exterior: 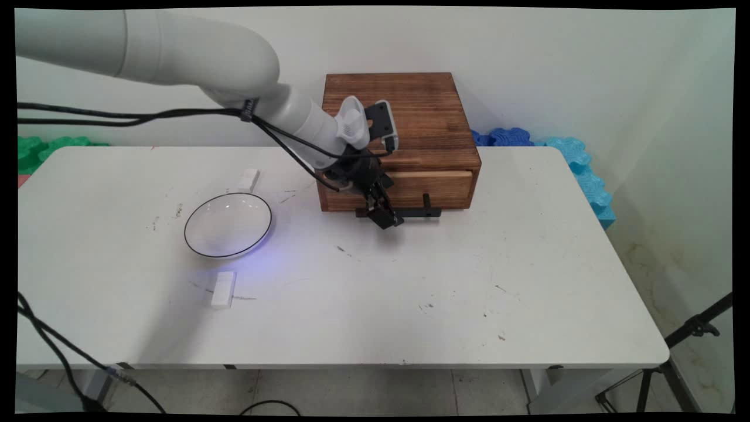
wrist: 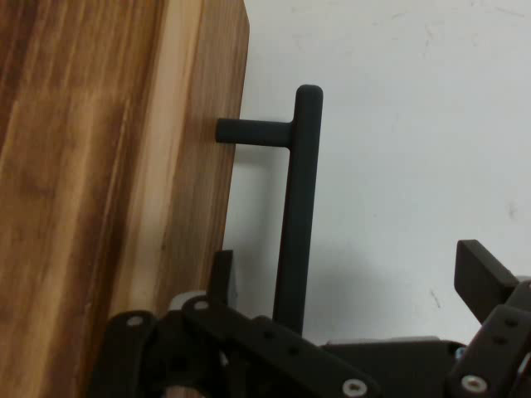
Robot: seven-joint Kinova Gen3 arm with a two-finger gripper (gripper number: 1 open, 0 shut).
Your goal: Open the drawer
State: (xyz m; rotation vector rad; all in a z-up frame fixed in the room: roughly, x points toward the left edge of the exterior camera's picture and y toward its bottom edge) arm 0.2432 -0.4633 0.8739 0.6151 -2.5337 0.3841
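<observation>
A dark wooden box (exterior: 404,117) stands at the back of the white table (exterior: 410,293), with one drawer (exterior: 436,189) in its front face. A black bar handle (exterior: 419,213) sticks out from the drawer on two posts. My gripper (exterior: 384,214) is low at the handle's left end, tilted down toward the table. In the hand view the handle (wrist: 294,215) runs up between my two fingers. One fingertip (wrist: 221,278) sits between bar and drawer front, the other (wrist: 485,278) well out on the far side. The gripper (wrist: 353,278) is open and the bar is not clamped.
A white bowl with a dark rim (exterior: 228,225) sits left of the box. One small white block (exterior: 223,289) lies in front of the bowl, another (exterior: 249,179) behind it. Blue foam pieces (exterior: 577,158) and green foam pieces (exterior: 41,149) line the wall. A tripod (exterior: 674,357) stands at the lower right.
</observation>
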